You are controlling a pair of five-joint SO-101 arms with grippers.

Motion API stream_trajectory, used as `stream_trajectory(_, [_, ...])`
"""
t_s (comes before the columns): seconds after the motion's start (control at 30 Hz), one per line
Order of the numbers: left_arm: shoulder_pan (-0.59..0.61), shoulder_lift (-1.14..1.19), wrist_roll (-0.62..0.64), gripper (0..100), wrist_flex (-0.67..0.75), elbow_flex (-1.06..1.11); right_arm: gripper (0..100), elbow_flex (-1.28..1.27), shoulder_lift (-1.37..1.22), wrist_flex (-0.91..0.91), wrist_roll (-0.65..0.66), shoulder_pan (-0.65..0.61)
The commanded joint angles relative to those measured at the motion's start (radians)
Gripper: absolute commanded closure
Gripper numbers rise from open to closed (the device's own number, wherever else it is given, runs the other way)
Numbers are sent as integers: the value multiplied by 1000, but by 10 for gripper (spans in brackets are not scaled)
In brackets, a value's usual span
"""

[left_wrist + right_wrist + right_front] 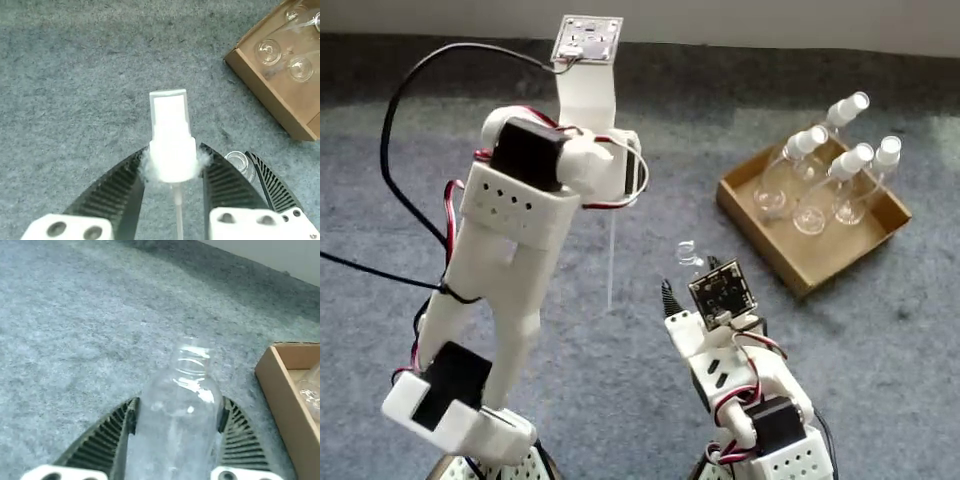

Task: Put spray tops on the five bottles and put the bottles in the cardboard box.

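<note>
My left jaws clamp the top; my right jaws clamp the open bottle near the box. I should centre the tube over the neck, then lower straight.

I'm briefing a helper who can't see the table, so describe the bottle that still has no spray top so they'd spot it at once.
Find the cardboard box on the right of the table, holding four clear bottles with white spray tops. Just outside it, the right hand grips a fifth clear bottle. Its threaded neck is open, with no white top.
</note>
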State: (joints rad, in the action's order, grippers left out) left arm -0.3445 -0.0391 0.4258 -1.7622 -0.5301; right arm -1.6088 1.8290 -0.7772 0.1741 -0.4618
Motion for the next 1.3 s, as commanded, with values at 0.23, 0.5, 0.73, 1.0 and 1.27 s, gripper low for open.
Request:
stream_trajectory(0.23, [84,-449,-31,903,9,275,842,-71,10,266,2,-162])
stream_trajectory(0.5, [82,-657,-226,905,37,430,842,-85,10,395,-5,-208])
stream_trajectory(0.73, [77,-786,-221,905,339,684,842,-182,10,479,-5,-209])
stream_trajectory(1.0, [76,-940,-219,905,875,1006,843,-186,10,475,-5,-205])
stream_trajectory(1.27, [74,-1047,-203,905,1175,1119,843,-186,10,469,-5,-205])
